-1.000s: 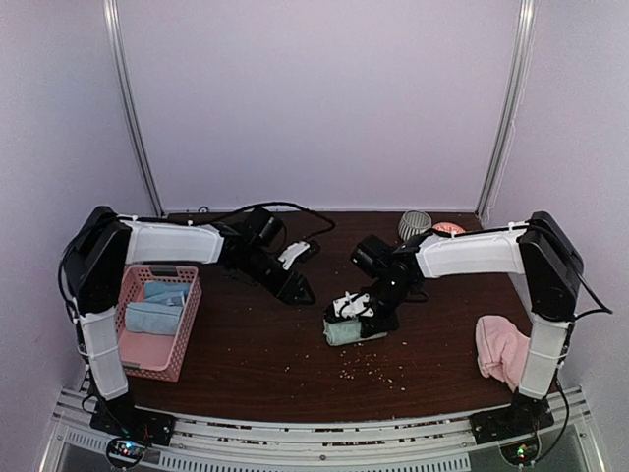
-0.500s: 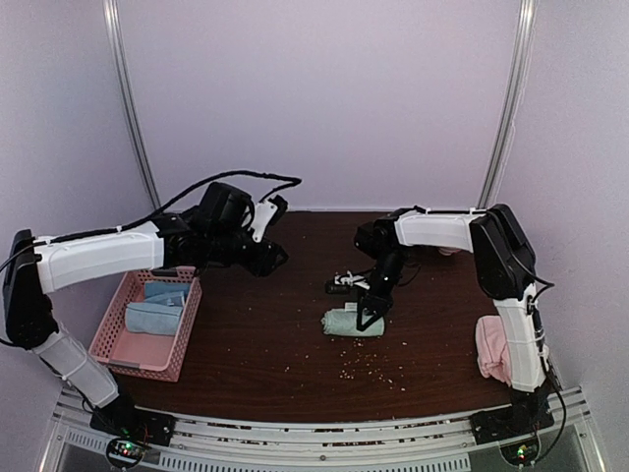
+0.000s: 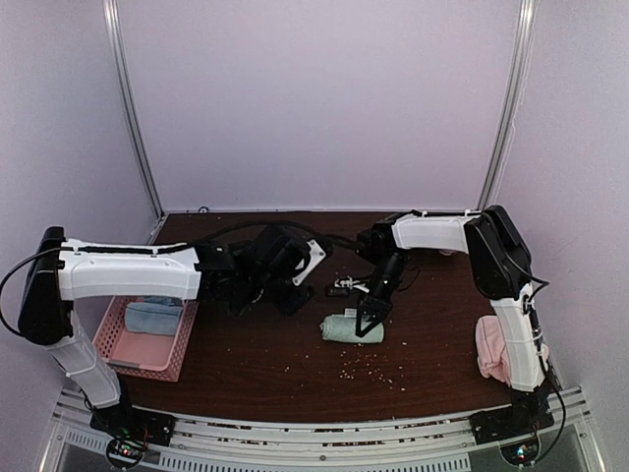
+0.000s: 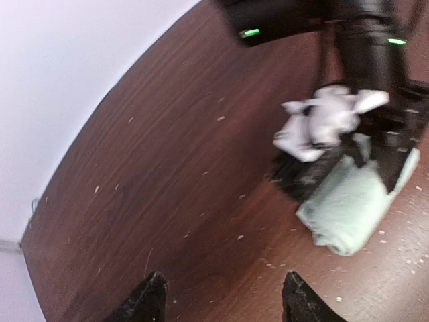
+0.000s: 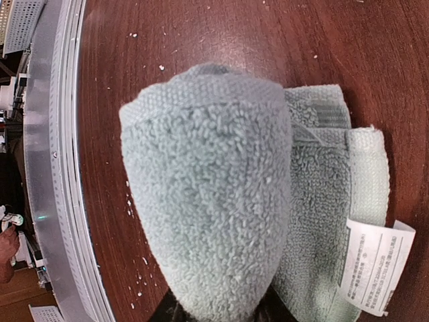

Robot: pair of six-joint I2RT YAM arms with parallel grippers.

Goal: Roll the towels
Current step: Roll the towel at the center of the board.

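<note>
My work surface is a dark brown wood-grain table (image 3: 265, 369), flecked with pale crumbs (image 3: 369, 366). Pale lilac walls (image 3: 314, 98) enclose it on three sides. Two vertical metal rails (image 3: 133, 108) stand at the rear corners. A ribbed aluminium frame (image 3: 324, 431) edges the near side.

Pink basket (image 3: 183, 344) holding pale blue cloths (image 3: 155, 317), crumbs (image 3: 367, 366) scattered over dark wooden table (image 3: 257, 366)

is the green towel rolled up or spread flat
Rolled up: the mint towel is a compact bundle on the table, layers wrapped over each other.
</note>
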